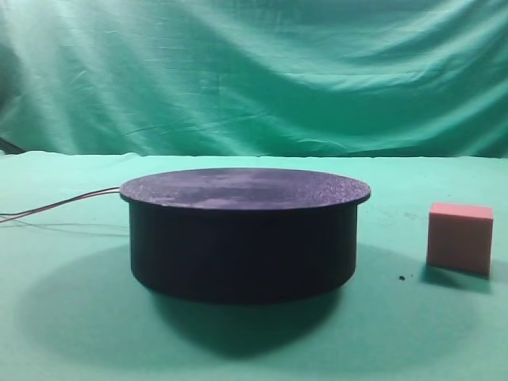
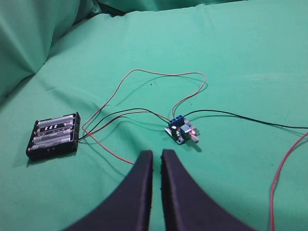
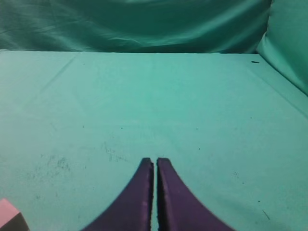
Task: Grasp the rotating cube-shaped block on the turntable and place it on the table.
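Note:
The pinkish cube-shaped block (image 1: pixel 459 236) stands on the green table (image 1: pixel 71 333), to the right of the black turntable (image 1: pixel 242 234), whose disc top is bare. A corner of the block shows at the bottom left of the right wrist view (image 3: pixel 8 215). My right gripper (image 3: pixel 155 161) is shut and empty above bare cloth, to the right of the block. My left gripper (image 2: pixel 156 153) is shut and empty over the cloth, near the wires. Neither gripper shows in the exterior high view.
Thin red wires (image 1: pixel 55 207) trail left from the turntable. In the left wrist view a black battery holder (image 2: pixel 53 135) and a small blue circuit board (image 2: pixel 181 131) lie on the cloth, joined by red and black wires (image 2: pixel 144 73). The green backdrop (image 1: pixel 254 71) hangs behind.

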Motion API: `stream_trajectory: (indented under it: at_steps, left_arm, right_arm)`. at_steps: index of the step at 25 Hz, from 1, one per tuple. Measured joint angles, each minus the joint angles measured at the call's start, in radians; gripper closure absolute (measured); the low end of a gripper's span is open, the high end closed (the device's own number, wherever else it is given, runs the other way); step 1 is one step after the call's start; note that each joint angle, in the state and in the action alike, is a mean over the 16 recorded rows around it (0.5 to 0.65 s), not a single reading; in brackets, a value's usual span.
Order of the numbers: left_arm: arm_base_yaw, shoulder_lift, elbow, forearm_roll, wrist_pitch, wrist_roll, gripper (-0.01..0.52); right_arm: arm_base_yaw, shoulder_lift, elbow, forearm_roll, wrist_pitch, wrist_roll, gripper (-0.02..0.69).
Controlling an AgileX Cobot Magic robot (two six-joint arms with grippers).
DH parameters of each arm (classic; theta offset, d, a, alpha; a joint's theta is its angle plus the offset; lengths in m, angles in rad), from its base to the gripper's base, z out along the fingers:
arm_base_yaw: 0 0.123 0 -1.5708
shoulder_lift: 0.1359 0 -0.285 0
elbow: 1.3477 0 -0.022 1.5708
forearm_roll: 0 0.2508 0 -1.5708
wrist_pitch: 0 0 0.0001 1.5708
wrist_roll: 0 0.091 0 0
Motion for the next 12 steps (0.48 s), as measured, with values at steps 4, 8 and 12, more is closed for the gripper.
stream_trajectory:
  at_steps: [4,8,12]
  left_arm:
    - [0.0,0.0,0.0,0.0,0.0,0.0,0.514]
    - [0.0,0.0,0.0,0.0,0.0,0.0,0.514]
    - [0.0,0.0,0.0,0.0,0.0,0.0,0.514]
  right_arm:
    - [-0.005,-0.033,0.021,0.0,0.016,0.0,0.665]
    - [-0.005,-0.036,0.023,0.0,0.032,-0.001,0.665]
    - [-0.006,-0.036,0.023,0.0,0.038,-0.001,0.665]
